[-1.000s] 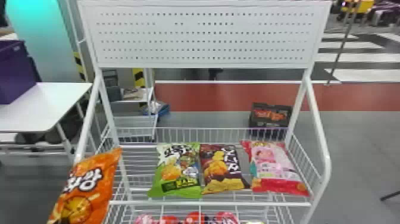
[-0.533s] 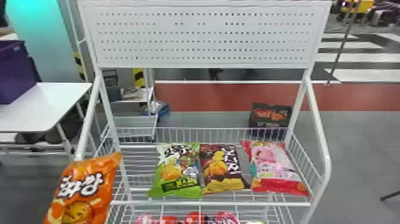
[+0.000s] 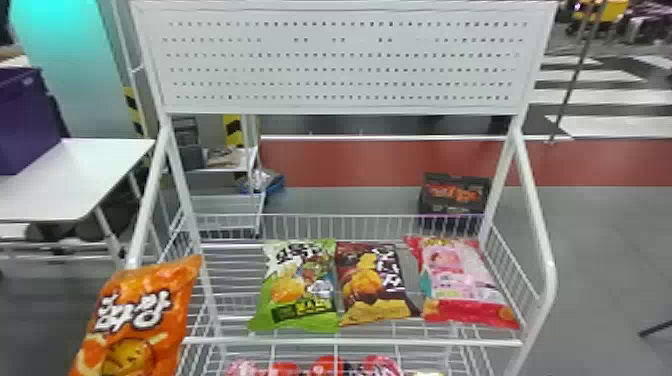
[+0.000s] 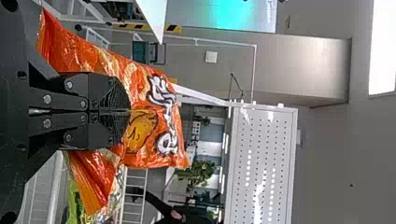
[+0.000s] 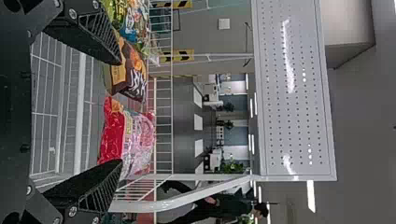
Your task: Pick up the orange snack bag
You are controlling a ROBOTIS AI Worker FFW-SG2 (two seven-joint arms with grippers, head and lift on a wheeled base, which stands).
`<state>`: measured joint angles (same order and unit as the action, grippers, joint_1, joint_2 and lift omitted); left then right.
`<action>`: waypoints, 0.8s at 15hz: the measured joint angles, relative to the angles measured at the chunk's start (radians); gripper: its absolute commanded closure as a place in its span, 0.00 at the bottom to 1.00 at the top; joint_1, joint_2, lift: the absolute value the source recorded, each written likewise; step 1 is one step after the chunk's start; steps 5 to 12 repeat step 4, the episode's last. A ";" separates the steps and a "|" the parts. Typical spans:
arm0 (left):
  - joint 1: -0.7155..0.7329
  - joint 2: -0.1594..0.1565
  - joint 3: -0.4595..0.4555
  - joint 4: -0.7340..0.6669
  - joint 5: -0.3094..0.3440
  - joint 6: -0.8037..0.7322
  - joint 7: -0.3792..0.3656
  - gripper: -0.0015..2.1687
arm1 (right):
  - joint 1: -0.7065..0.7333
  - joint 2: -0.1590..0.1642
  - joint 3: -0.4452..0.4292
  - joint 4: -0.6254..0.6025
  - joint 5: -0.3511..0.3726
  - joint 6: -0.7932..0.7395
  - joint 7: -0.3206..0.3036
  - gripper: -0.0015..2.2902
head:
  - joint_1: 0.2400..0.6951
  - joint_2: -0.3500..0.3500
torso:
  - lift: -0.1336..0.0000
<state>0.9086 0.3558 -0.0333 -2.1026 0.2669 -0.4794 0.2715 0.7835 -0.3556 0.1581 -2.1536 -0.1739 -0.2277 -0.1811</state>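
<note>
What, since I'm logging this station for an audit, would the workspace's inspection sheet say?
Surface: wire shelf, holding three bags
Job's things: orange bag, held by left tool at shelf's left
Clutter: green bag, brown bag, pink bag side by side; packs below
Tools: left tool shut on orange bag; right tool open, empty
Cables: apparently one dark cord in background
Surroundings: white table with purple box, left; dark box behind shelf

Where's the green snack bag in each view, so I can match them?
Head view: green snack bag, on the wire shelf, left of the brown bag.
Left wrist view: beyond the orange snack bag, partly hidden.
Right wrist view: beside the brown bag.
Shared landmark: white perforated panel.
</note>
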 measured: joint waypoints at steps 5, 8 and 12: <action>0.001 0.000 0.000 0.007 0.000 -0.003 0.000 0.68 | 0.002 -0.002 0.001 -0.003 0.001 0.000 0.000 0.06 | 0.57 0.50 | 1.00; 0.001 0.000 0.000 0.007 0.000 -0.003 0.000 0.68 | 0.002 -0.002 0.001 -0.003 0.001 0.000 0.000 0.06 | 0.57 0.50 | 1.00; 0.001 0.000 0.000 0.007 0.000 -0.003 0.000 0.68 | 0.002 -0.002 0.001 -0.003 0.001 0.000 0.000 0.06 | 0.57 0.50 | 1.00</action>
